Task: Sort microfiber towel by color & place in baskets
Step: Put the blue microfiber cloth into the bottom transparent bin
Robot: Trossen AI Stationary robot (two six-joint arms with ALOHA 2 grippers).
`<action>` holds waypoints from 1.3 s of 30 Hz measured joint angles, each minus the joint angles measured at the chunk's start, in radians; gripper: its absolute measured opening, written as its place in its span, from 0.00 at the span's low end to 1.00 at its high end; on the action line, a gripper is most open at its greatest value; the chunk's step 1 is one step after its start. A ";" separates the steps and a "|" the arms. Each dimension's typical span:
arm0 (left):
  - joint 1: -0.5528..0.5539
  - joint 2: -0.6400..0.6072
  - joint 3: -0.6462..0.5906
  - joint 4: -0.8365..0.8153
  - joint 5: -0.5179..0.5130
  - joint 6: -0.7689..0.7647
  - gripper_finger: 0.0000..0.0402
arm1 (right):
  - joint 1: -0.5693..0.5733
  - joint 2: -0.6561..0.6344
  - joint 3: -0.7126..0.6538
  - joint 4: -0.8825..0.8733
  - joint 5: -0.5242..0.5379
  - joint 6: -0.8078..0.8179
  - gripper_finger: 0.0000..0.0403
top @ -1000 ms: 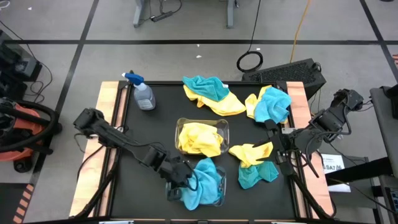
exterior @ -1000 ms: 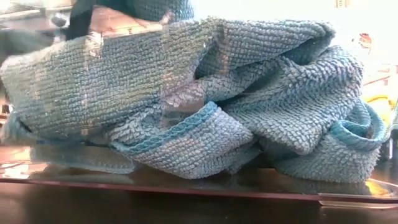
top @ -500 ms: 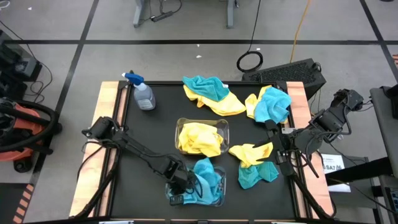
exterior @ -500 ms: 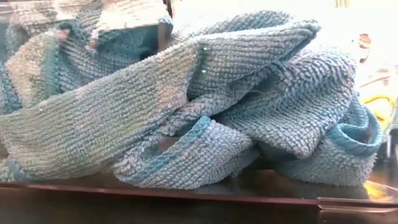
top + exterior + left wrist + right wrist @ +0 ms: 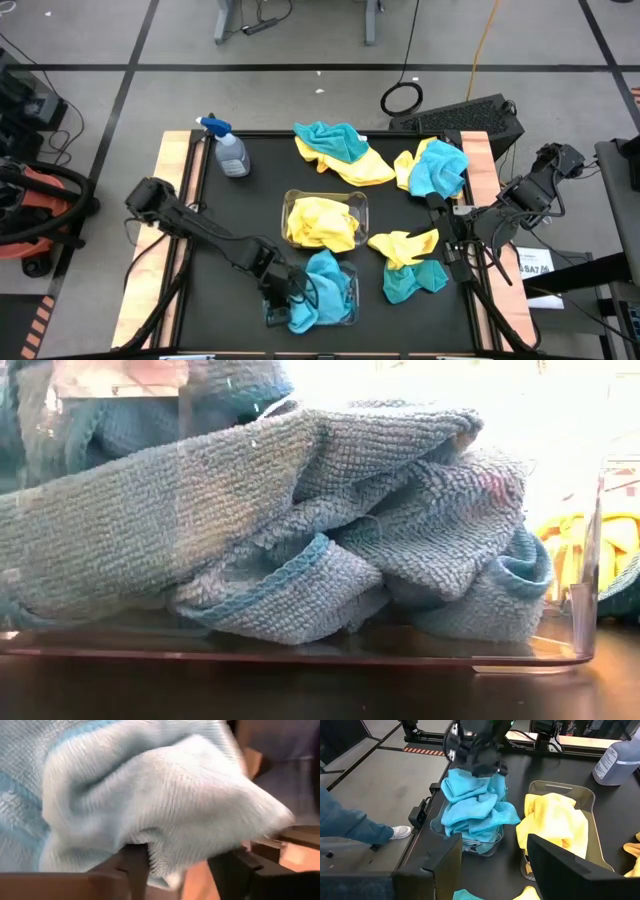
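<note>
Now the left gripper [image 5: 278, 292] sits over the near bin [image 5: 345, 318], touching the teal towels [image 5: 322, 290] heaped inside; its jaws are opening. Yellow towels [image 5: 320, 222] fill the middle bin [image 5: 292, 199]. Right gripper [image 5: 447, 232] waits with jaws apart, empty, at the table's [image 5: 230, 220] right edge.

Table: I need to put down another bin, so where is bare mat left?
Bare mat lies on the left side, between the spray bottle, the left arm and the yellow-towel bin. The right half is crowded with loose towels, and the teal bin fills the front.
</note>
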 joint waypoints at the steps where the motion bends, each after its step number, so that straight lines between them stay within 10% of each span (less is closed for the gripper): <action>1: 0.000 -0.019 0.000 -0.002 0.006 -0.012 0.50 | 0.000 0.000 0.000 0.000 0.000 0.000 0.53; 16: 0.005 -0.274 0.000 -0.007 -0.039 -0.121 0.57 | 0.000 0.000 0.000 0.000 0.011 -0.010 0.53; 39: 0.005 -0.482 0.001 0.122 -0.616 0.250 0.57 | -0.282 0.000 -0.187 -0.393 0.183 0.291 0.53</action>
